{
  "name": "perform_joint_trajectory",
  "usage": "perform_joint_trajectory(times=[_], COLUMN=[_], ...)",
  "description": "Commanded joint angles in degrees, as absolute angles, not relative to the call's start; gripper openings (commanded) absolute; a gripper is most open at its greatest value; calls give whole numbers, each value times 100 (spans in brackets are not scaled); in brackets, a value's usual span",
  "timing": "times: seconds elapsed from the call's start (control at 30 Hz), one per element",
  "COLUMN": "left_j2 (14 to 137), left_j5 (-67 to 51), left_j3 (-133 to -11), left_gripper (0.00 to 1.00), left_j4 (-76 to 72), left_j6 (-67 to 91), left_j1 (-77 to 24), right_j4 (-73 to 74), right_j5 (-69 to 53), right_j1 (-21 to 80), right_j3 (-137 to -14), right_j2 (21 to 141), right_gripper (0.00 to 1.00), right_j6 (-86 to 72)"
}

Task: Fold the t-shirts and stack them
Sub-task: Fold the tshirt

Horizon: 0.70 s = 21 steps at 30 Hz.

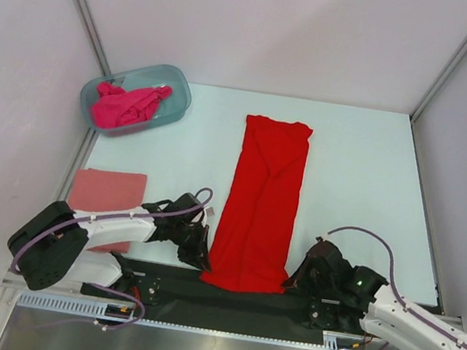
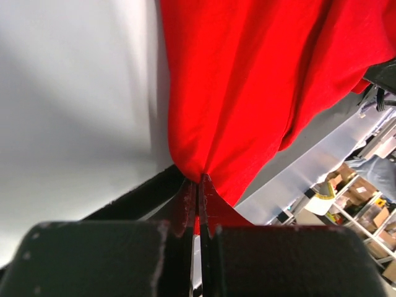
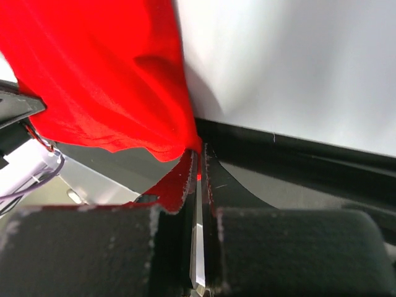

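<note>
Both near corners of the red t-shirt (image 1: 260, 205) gripped

Across the surface (image 1: 363, 184) the red t-shirt is laid from 12 to 6 o'clock; a tub (image 1: 180, 89) is set at 10 o'clock, a folded salmon-pink t-shirt (image 1: 108, 188) at 8 o'clock, a magenta t-shirt (image 1: 126, 106) bundled in the tub. The left jaws are closed on the red hem's 7 o'clock corner, the right jaws on its 5 o'clock corner.

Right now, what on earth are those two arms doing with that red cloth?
Two robot arms are folding a red t-shirt, laid as a long narrow strip on the table. The left gripper and the right gripper each pinch a near corner of it. A salmon-pink t-shirt lies folded at the left; a magenta t-shirt sits crumpled in the tub.
</note>
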<state>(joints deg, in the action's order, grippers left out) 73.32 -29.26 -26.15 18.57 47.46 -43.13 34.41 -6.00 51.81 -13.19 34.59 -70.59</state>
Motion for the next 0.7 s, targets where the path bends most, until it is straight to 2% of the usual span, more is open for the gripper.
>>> perform_joint_trajectory(times=[0.0,0.13,0.23,0.37,0.67], left_j2=[7014,7118,7530,8057,9816], left_j5=[-3076,-2787,-2628,-2751,-2971], left_j3=[-2540,-3389,-4147,-4859,-7135], left_gripper=[1,0,0,0,0], left_j4=[1766,2249,2671,2795,3304], left_j6=[5212,4950,4676,4527,3991], left_j1=[-4395,-4386,-4219,-3815,-2927], right_j4=[3919,3745,3595,3244,3164], right_j5=[-405,-456,-859,-1598,-2408], right_j1=[5212,4792,3931,2580,1267], right_j3=[-1502,-2116,-2495,-3240,-5035], right_j2=[3270,3523,4112,4981,7346], right_gripper=[0,0,0,0,0], right_j6=[-7128,-6812,-6189,-5188,-3622])
